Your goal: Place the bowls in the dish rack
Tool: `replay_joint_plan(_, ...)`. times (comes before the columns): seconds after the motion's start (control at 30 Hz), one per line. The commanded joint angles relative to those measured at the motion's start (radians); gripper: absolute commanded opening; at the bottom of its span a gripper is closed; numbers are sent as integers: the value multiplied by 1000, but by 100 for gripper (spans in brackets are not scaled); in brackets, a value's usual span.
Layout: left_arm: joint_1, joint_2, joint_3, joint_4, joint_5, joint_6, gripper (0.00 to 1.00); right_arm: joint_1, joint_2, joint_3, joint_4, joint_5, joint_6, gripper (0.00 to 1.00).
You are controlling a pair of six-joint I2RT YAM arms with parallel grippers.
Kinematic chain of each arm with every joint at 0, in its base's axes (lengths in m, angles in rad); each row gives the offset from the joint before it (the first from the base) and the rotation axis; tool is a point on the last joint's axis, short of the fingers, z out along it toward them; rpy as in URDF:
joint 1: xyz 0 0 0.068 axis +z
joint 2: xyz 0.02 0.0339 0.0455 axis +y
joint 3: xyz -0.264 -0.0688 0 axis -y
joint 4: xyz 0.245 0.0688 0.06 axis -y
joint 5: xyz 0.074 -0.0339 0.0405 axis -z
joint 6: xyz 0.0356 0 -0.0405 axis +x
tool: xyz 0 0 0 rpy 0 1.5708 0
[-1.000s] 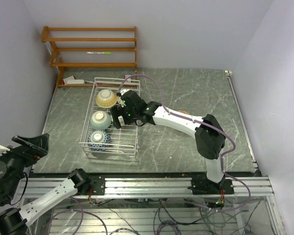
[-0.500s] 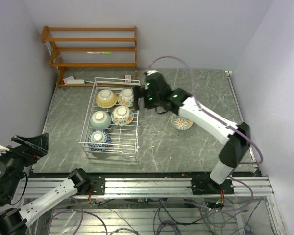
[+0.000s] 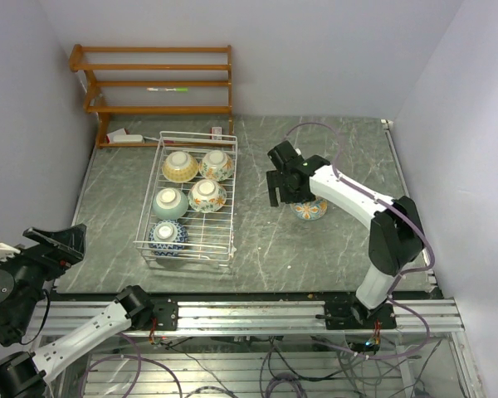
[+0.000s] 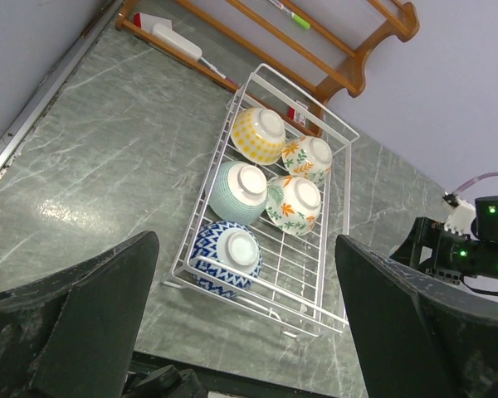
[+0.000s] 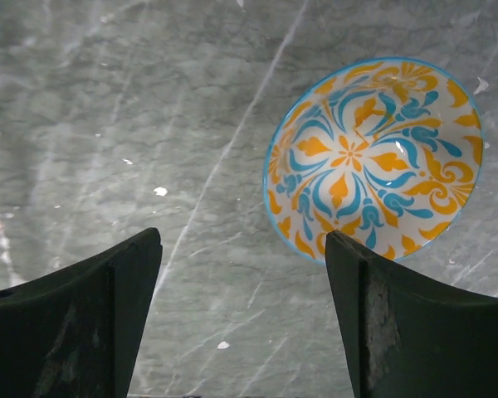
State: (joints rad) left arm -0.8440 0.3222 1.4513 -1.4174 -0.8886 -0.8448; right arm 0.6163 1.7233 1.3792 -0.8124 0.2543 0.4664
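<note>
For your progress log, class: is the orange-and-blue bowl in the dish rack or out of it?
Out. The orange-and-blue bowl lies on the table, apart from the dish rack.

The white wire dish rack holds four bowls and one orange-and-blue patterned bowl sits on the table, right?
No: the white wire dish rack holds five bowls, per the left wrist view. The orange-and-blue patterned bowl does sit on the table.

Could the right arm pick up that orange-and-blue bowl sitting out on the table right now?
Probably yes. The right gripper hovers above the bowl, slightly to one side, with its jaws open, and nothing lies between them. The bowl sits alone, open side up, on the table.
</note>
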Motion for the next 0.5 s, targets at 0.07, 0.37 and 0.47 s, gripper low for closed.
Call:
replay_joint_plan(0.07, -12, 2, -14, 27, -5, -13, 100, -3, 65, -36, 25, 92, -37, 73)
replay_joint_plan(0.37, -11, 6, 2, 2, -17, -26, 99, -8, 129, -78, 97, 94, -56, 48)
replay_joint_plan(0.47, -11, 5, 1, -2, -15, -30, 99, -11, 148, -74, 103, 94, -61, 40)
